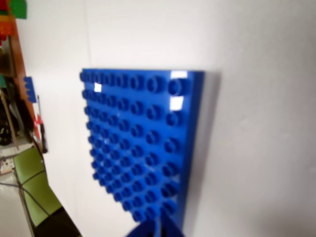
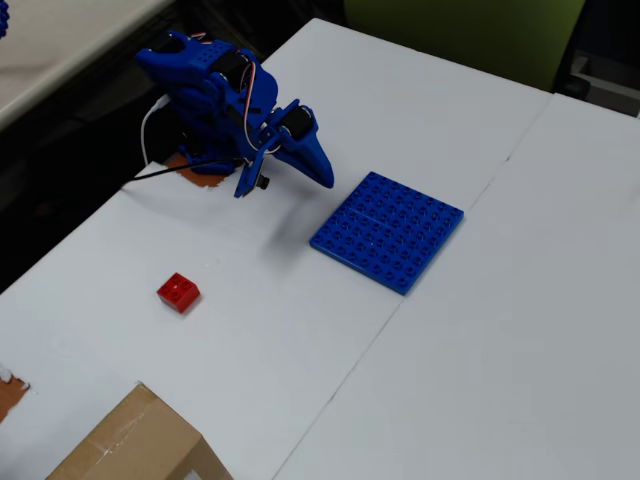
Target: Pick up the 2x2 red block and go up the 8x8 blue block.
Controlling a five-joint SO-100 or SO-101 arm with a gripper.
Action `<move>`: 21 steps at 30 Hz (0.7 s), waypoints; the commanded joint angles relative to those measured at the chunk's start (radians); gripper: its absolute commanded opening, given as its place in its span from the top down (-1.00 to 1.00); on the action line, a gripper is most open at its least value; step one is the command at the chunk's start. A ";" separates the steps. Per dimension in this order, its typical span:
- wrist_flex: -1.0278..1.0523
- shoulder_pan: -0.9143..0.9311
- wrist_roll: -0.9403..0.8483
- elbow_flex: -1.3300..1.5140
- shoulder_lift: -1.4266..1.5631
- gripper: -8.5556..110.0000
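Observation:
The small red block [image 2: 178, 292] lies on the white table at the left in the overhead view; it is out of the wrist view. The blue studded plate [image 2: 388, 230] lies flat at the table's middle and takes up the middle of the wrist view [image 1: 143, 143]. My blue gripper [image 2: 322, 175] points at the plate's near left corner from the upper left, above the table and apart from both objects. Its fingertips [image 1: 148, 230] show at the bottom edge of the wrist view, closed together and empty.
A cardboard box [image 2: 130, 445] sits at the table's bottom left corner. A green chair [image 2: 460, 30] stands beyond the far edge. A seam [image 2: 440, 250] runs between two table tops to the right of the plate. The arm's base [image 2: 200, 90] stands at the upper left.

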 commanded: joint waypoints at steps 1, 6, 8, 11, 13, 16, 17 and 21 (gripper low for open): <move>-0.011 -0.009 -0.005 0.006 0.008 0.85; -0.009 -0.009 -0.005 0.006 0.008 0.85; -0.009 -0.009 -0.003 0.006 0.008 0.85; -0.020 0.003 -0.034 0.006 0.008 0.85; -0.060 0.006 -0.130 0.006 0.006 0.85; -0.089 0.021 -0.222 -0.002 -0.009 0.85; -0.092 0.026 -0.265 -0.012 -0.021 0.85; -0.103 0.040 -0.428 -0.098 -0.094 0.85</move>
